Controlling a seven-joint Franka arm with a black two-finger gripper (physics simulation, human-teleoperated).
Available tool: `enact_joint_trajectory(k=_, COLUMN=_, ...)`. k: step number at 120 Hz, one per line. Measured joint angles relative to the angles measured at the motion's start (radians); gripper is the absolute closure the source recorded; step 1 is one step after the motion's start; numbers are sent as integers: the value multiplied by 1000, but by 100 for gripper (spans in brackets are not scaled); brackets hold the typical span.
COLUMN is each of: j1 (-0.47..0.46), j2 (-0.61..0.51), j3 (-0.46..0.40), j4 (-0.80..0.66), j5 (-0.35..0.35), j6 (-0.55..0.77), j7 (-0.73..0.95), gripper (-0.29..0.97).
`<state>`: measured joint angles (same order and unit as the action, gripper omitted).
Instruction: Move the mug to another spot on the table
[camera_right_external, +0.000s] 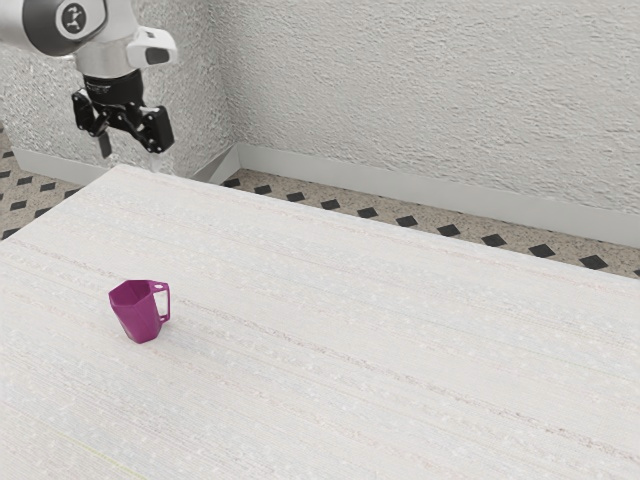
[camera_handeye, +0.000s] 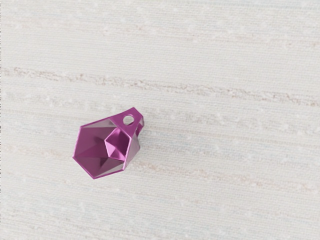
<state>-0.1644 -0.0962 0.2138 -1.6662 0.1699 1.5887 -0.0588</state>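
Observation:
A purple faceted mug (camera_right_external: 140, 310) stands upright on the white table (camera_right_external: 380, 330), toward the exterior view's left, with its handle pointing to that view's right. My gripper (camera_right_external: 130, 150) hangs high above the table's far left corner, well above and behind the mug, open and holding nothing. In the wrist view I look down into the mug (camera_handeye: 107, 150) from well above, and its handle (camera_handeye: 131, 120) sticks out to one side.
The wide white table top (camera_handeye: 225, 60) stretches far to the exterior view's right and front. Behind it a tiled floor (camera_right_external: 420, 215) meets a rough white wall (camera_right_external: 420, 90).

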Motion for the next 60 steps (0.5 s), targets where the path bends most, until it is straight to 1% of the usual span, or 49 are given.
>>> enact_joint_trajectory(k=22, j1=0, j2=0, j3=0, j4=-20, j5=-1, j6=2, j7=-10, gripper=0)
enact_joint_trajectory(k=38, j1=-4, j2=0, j3=3, j4=-104, j5=0, j6=29, j7=-19, gripper=0)
enact_joint_trajectory(k=48, j1=-23, j2=0, j3=2, j4=-179, j5=0, j6=41, j7=-22, gripper=0)
enact_joint_trajectory(k=60, j1=-18, j2=0, j3=5, j4=-280, j5=-2, j6=54, j7=4, gripper=0)
